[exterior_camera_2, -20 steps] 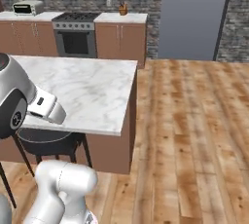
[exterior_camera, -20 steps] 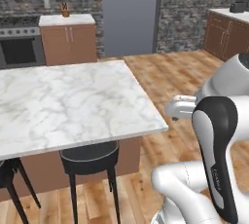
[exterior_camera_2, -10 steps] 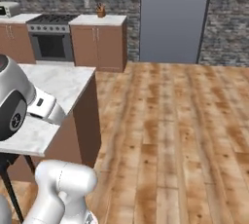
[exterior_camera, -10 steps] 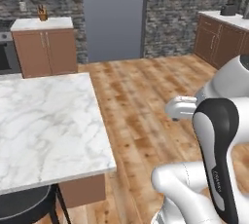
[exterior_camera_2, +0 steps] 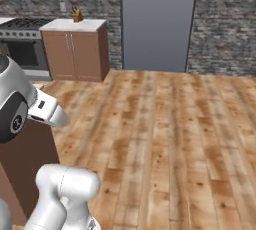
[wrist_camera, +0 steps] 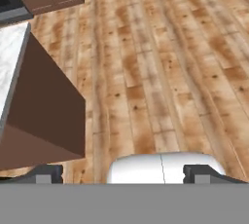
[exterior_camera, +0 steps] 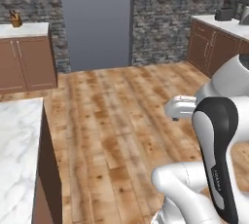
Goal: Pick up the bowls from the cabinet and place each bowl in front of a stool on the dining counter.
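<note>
Wood plank floor (exterior_camera: 121,121) ahead, stone wall (exterior_camera_2: 225,19) and tall grey panel (exterior_camera: 95,21) at the back. Dining counter (exterior_camera: 17,155) marble end sits at the left edge, brown base below it (wrist_camera: 44,116). Gripper (wrist_camera: 124,174) fingertips wide apart, nothing between them, pointing down over floor just beside the counter end.

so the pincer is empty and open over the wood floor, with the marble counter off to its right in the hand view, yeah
Not quite: in the hand view the marble counter lies to the left, not the right. The rest holds: the pincer is open and empty over the wood floor.
</note>
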### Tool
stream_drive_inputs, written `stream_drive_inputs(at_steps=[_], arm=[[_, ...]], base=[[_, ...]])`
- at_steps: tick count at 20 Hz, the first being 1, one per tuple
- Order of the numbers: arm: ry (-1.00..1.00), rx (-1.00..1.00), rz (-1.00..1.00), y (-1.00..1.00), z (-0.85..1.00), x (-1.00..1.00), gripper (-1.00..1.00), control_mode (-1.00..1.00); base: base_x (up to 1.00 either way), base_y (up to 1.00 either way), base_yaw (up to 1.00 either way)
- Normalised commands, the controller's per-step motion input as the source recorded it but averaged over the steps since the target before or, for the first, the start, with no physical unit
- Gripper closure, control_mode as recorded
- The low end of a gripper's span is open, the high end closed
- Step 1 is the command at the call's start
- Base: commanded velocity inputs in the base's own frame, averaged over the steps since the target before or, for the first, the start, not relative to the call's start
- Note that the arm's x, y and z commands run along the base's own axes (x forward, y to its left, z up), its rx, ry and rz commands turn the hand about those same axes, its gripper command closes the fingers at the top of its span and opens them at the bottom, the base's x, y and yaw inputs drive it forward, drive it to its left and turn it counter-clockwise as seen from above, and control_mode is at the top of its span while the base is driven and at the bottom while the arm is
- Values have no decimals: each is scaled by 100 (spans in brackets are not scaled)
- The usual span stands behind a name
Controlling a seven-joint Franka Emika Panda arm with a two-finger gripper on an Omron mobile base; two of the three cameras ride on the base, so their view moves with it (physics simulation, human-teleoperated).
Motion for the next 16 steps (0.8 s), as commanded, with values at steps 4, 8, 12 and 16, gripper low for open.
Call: stream_drive_inputs(at_steps=[4, 8, 12, 16], arm=[[0, 0, 0, 0, 0, 0, -100, 100], [0, 0, 0, 0, 0, 0, -100, 100], [0, 0, 0, 0, 0, 0, -100, 100], [0, 0, 0, 0, 0, 0, -100, 100]], base=[[100, -83, 6], [100, -39, 6], [100, -24, 4], [100, -7, 7]])
